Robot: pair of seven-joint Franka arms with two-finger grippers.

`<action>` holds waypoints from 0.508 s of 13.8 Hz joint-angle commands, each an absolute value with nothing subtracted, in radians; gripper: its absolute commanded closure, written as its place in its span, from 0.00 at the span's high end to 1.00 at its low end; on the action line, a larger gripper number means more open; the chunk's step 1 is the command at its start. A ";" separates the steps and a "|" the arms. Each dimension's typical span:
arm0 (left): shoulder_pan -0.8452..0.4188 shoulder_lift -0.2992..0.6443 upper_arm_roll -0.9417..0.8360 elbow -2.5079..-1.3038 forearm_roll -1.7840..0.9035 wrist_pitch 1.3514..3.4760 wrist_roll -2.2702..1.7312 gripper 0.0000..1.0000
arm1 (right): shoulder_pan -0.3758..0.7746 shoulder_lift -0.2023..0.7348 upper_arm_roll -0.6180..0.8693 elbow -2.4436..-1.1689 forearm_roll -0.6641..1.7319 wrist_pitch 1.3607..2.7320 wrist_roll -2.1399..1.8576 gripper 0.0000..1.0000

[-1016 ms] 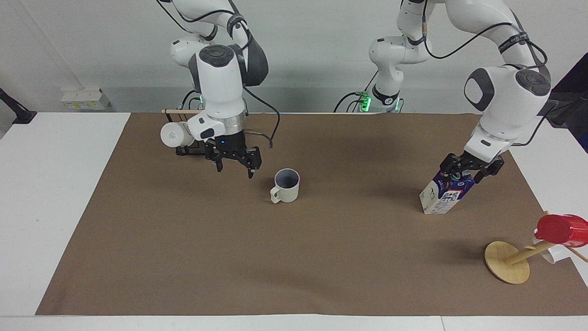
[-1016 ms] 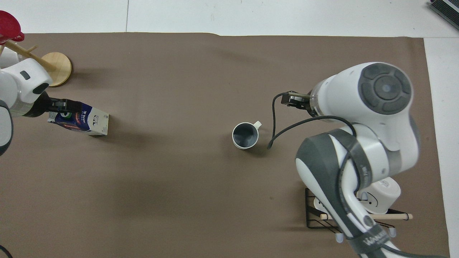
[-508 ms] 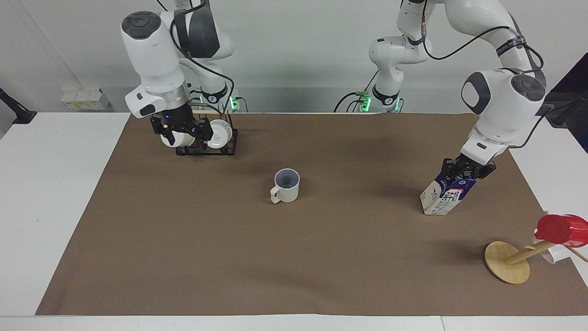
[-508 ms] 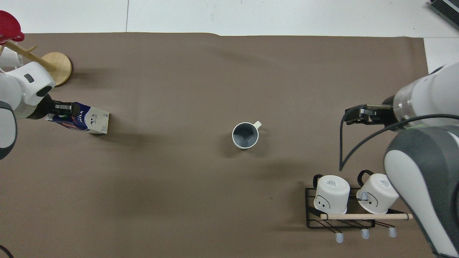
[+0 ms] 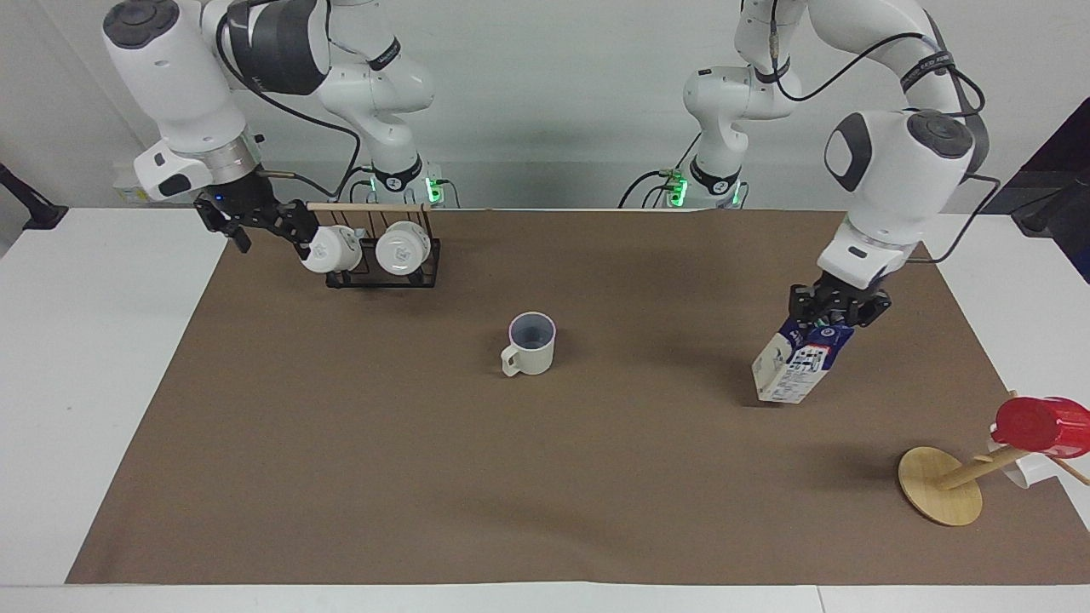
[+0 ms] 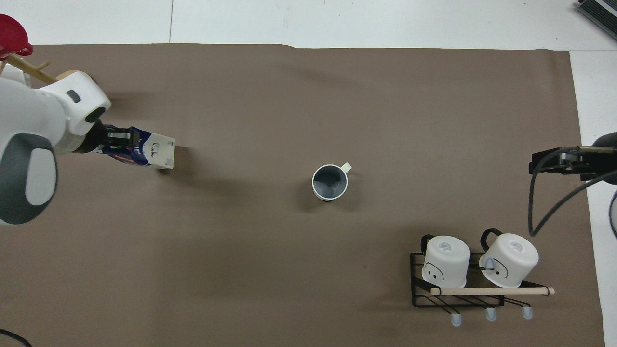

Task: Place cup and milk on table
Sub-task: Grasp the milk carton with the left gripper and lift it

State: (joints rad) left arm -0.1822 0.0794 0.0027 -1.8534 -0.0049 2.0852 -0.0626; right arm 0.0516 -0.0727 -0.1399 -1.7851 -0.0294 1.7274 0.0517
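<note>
The white cup (image 5: 530, 345) stands upright on the brown sheet of the table (image 5: 341, 443) near its middle, handle turned away from the robots; it also shows in the overhead view (image 6: 329, 182). My right gripper (image 5: 255, 223) is open and empty, up in the air over the sheet's edge beside the mug rack, far from the cup (image 6: 544, 161). My left gripper (image 5: 830, 308) is shut on the top of the milk (image 5: 796, 364), a blue and white carton held tilted just over the sheet (image 6: 147, 153). I cannot tell if its lower edge touches.
A black wire rack (image 5: 383, 274) with two white mugs stands near the robots at the right arm's end (image 6: 458, 294). A tilted wooden mug tree (image 5: 941, 485) with a red cup (image 5: 1039, 423) is at the left arm's end, farther from the robots than the milk.
My right gripper has swung away from the cup, past the rack, toward the right arm's end. My left gripper has carried the tilted milk a little toward the table's middle.
</note>
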 commanded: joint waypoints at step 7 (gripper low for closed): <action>-0.529 0.205 0.015 -1.706 0.067 2.062 -0.523 0.18 | 0.020 -0.080 -0.126 -1.602 -0.026 1.654 -0.005 1.00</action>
State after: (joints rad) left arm -0.4767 0.1360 -0.0029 -1.7787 0.0291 2.0831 -0.4503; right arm 0.0330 -0.0816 -0.1327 -1.6651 -0.0294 1.7113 0.0218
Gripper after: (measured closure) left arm 0.599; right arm 0.000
